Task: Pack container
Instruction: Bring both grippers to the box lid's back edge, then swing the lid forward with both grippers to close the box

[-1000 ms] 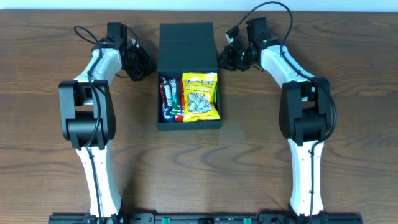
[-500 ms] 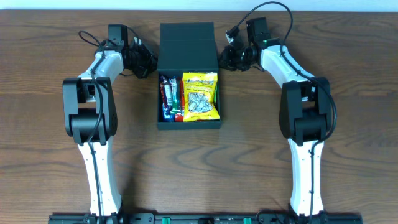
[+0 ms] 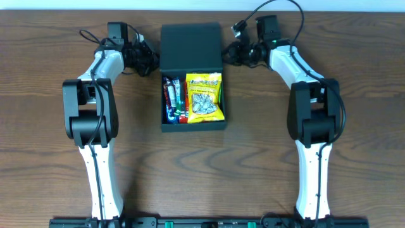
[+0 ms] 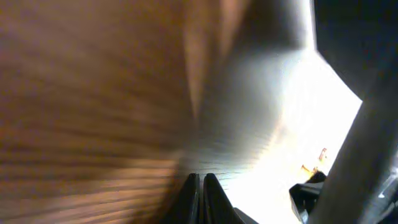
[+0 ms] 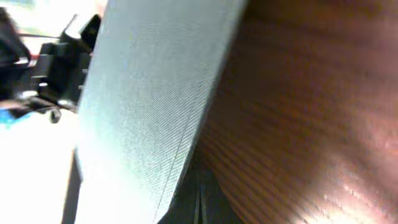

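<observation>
Nearby, the dark teal-black square cardboard box sits open on the brown wooden table, holding a yellow snack packet and red and blue packets. Behind, its flap lid is open. The left claw and right claw, both pressed together, are lifting it at its 2 sides. They should tip it shut evenly, I think.

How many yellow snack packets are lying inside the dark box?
1. The yellow packet lies in the right part of the container, beside narrower red and blue packets; more may be hidden underneath.
</observation>
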